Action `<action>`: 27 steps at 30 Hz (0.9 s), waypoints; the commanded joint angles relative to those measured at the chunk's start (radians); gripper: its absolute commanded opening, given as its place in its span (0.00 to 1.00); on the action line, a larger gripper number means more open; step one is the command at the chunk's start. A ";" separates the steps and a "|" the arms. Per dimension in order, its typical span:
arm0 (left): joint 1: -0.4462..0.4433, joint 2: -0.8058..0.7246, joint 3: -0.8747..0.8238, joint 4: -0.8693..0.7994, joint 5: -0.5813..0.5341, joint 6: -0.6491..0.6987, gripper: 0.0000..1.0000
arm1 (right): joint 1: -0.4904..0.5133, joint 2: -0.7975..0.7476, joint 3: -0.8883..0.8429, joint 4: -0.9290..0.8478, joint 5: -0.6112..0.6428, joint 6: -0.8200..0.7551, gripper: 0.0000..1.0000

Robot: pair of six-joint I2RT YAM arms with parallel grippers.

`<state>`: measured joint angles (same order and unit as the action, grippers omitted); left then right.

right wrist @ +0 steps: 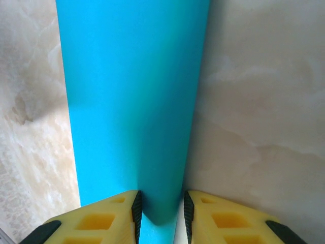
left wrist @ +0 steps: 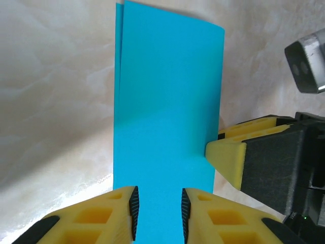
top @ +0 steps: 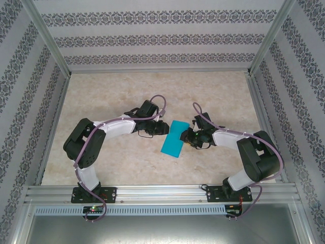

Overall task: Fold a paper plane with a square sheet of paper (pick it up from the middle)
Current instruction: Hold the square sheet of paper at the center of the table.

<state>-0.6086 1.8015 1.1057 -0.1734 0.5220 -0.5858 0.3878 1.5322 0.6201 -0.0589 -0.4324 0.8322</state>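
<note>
On marbled tabletop [top: 127,96], folded matte teal sheet [top: 172,138], left gripper [left wrist: 158,208] parted over it, right gripper [right wrist: 161,208] hold unclear.

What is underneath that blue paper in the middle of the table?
Pale marbled table shows all around the blue paper, and a second blue layer peeks out along one edge: it is folded double. The spot directly beneath is covered.

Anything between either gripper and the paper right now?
Nothing visible. The paper lies on the table with the left gripper and right gripper at opposite sides, its blue surface showing in the gap of both open jaws.
</note>
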 commanded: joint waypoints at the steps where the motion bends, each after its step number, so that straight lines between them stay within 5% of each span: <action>1: 0.004 -0.034 -0.012 -0.046 -0.025 0.020 0.32 | -0.013 -0.015 -0.017 0.004 0.032 0.023 0.32; 27: 0.009 -0.033 -0.021 -0.037 -0.001 0.017 0.34 | 0.043 0.046 0.088 -0.129 0.070 -0.039 0.33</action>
<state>-0.6067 1.7905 1.0924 -0.1951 0.5156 -0.5827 0.4103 1.5539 0.6857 -0.1589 -0.3840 0.8238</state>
